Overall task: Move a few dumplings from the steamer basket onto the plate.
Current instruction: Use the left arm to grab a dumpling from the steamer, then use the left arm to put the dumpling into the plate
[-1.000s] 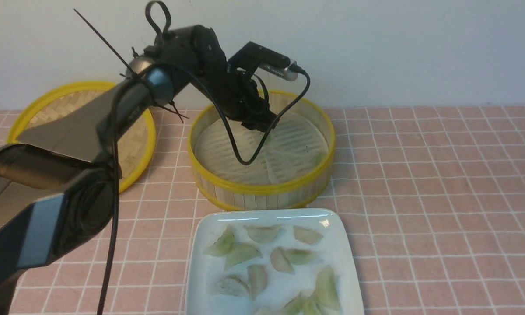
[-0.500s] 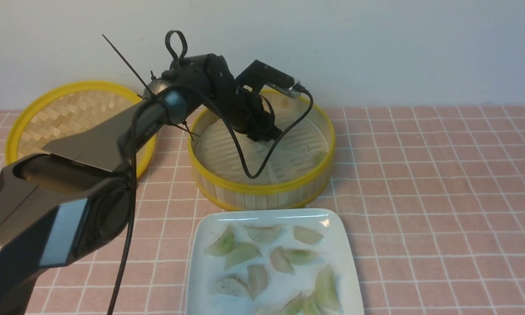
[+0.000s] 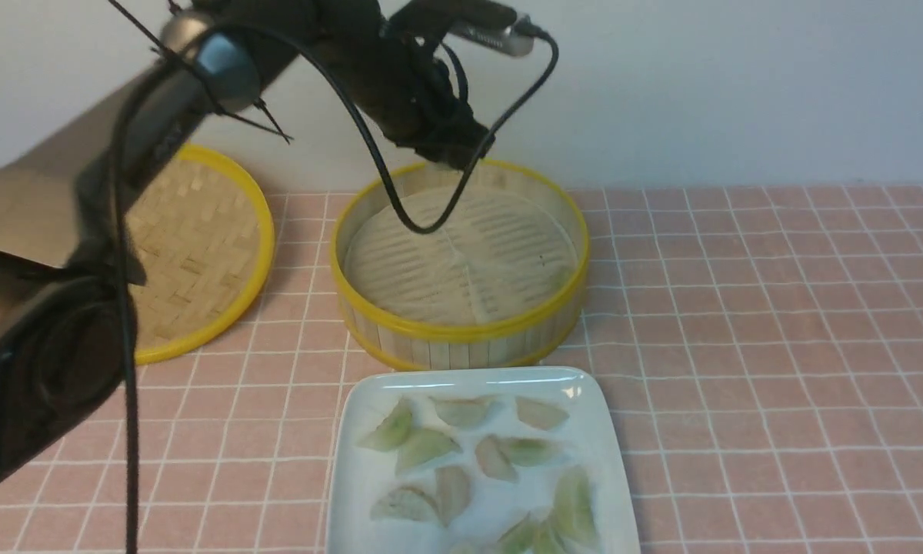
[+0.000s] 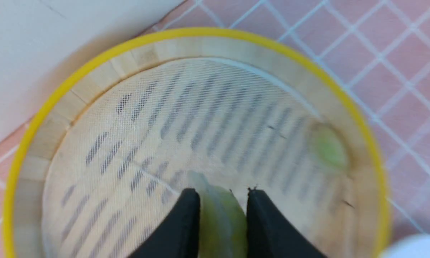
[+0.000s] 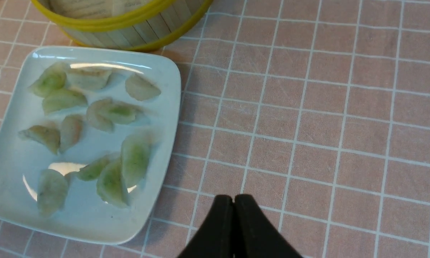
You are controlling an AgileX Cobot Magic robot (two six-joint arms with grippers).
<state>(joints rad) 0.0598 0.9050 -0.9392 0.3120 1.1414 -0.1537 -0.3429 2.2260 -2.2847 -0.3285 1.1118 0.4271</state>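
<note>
My left gripper (image 4: 222,195) is shut on a pale green dumpling (image 4: 220,222) and hangs above the back of the steamer basket (image 4: 200,34). In the front view this gripper (image 3: 450,154) sits just over the basket's far rim (image 3: 461,350), and the held dumpling is hidden there. One dumpling (image 4: 328,150) lies against the basket's right wall (image 3: 561,277). The white plate (image 3: 469,375) in front of the basket holds several dumplings (image 3: 423,446). My right gripper (image 5: 233,200) is shut and empty over the tablecloth, right of the plate (image 5: 166,82).
The woven bamboo lid (image 3: 192,246) with a yellow rim leans against the wall to the left of the basket. A pink checked cloth (image 3: 777,308) covers the table. A white wall stands close behind the basket. The left arm's cable (image 3: 423,223) dangles over the basket.
The left gripper dipped into the basket, closed on a dumpling and has risen above the basket's rim with it. The right gripper has not moved.
</note>
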